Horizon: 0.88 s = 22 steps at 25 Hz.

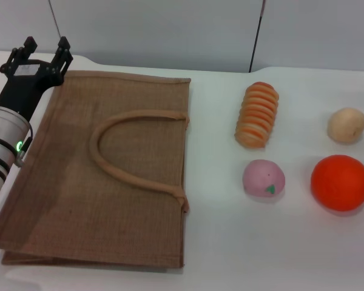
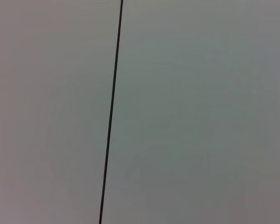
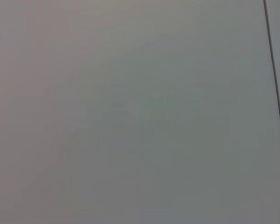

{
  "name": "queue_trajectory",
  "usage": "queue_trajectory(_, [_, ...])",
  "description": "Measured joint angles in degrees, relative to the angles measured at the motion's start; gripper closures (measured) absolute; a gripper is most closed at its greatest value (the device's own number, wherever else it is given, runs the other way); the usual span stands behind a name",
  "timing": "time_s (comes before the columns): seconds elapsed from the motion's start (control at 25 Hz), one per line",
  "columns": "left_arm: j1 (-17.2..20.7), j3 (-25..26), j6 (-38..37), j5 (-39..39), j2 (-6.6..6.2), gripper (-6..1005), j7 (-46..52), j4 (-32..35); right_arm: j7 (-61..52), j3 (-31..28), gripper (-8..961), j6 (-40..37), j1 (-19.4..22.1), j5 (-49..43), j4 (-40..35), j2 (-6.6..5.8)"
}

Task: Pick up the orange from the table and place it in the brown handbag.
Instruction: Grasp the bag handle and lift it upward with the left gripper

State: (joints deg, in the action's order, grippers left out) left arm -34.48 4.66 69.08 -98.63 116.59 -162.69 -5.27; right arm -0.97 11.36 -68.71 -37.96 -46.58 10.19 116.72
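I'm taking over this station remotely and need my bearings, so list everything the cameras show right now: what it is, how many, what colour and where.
handbag: one, tan-brown woven, lying flat on the left part of the table, handles on top
orange: one, bright orange-red, near right edge of the table
pink fruit: one, pink with a small green mark, between handbag and orange
bread roll: one, orange and cream ridged, behind the pink fruit
tan fruit: one, pale tan, behind the orange
table: one, white
left gripper: one, black, open, at the handbag's far left corner
right gripper: not in view
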Motion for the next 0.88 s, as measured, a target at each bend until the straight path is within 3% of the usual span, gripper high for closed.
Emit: queue_trajectory(0.88, [-0.17,-0.02,-2.48,0.35,-0.12,292,0.63,-1.09,0.01,-0.06,189,0.37,0.04,0.23,-0.05,0.0])
